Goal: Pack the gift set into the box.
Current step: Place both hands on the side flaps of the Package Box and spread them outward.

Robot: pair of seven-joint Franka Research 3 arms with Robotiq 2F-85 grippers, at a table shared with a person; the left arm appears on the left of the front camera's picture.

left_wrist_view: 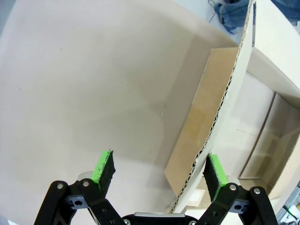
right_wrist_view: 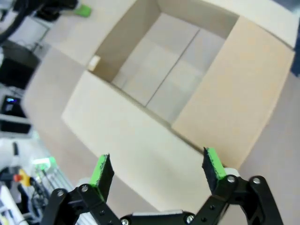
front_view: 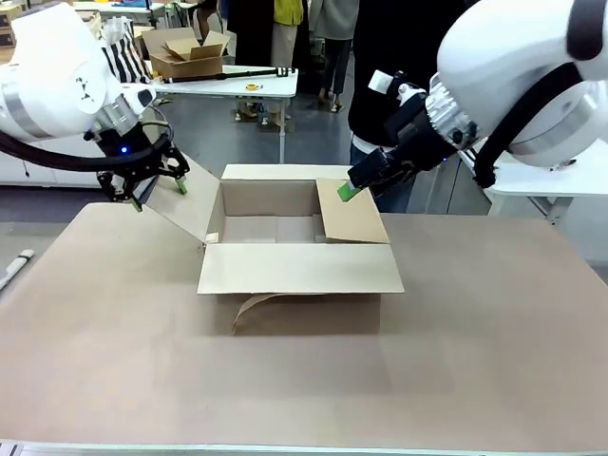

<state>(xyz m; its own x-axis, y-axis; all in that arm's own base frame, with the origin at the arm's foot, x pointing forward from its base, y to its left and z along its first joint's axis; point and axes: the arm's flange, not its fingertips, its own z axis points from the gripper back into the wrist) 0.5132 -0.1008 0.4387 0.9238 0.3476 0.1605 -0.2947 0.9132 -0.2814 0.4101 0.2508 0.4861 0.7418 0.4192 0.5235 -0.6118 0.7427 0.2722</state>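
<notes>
Looking across the table (front_view: pixel 494 332), we see the box (front_view: pixel 285 313) standing at its middle, all four top flaps unfolded and its brown floor bare to the camera. The near flap (front_view: pixel 299 269) lies flat toward us, the far flap (front_view: pixel 271 172) leans away toward the person (front_view: pixel 380 57) in dark clothes at the far side, the left flap (front_view: pixel 185 204) slants up and out to the left, and the right flap (front_view: pixel 353 218) tilts inward over the opening. Our left gripper (front_view: pixel 159 193) hangs at the upper left edge of the left flap with its jaws spread wide. From the left wrist we see that gripper (left_wrist_view: pixel 159 164) straddling the flap's corrugated edge (left_wrist_view: pixel 225 93), which runs up between the green pads (left_wrist_view: pixel 104 168) and passes just beside one of them; we cannot tell whether they touch, and the jaws are not closed on it. Our right gripper (front_view: pixel 350 192) appears at the far right corner of the right flap, one green pad showing against the cardboard. From the right wrist the same gripper (right_wrist_view: pixel 157 164) hovers over the box (right_wrist_view: pixel 117 136) with its jaws parted wide and nothing between them, while the near and right flaps lie beneath. We cannot tell whether it touches the cardboard. A thin strip (front_view: pixel 256 304) curls away from the box's near wall.
</notes>
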